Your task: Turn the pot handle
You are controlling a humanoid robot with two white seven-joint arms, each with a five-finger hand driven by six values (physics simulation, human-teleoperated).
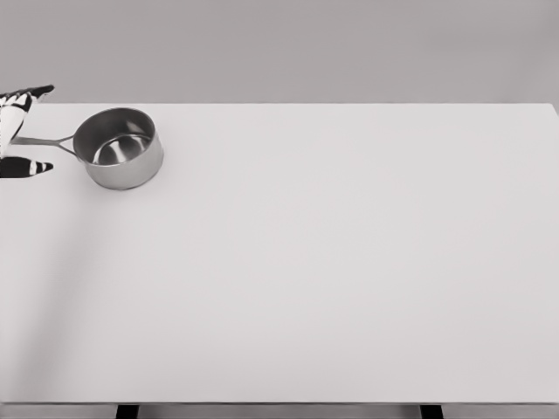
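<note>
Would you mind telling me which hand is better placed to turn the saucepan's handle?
Left. The left hand sits at the picture's left edge, fingers spread around the tip of the handle of the saucepan. The right arm is out of view.

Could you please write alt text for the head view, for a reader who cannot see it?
A small steel pot stands at the far left of a white table, its thin handle pointing left toward a robot hand at the picture's edge. The hand's fingers are spread above and below the handle.
</note>
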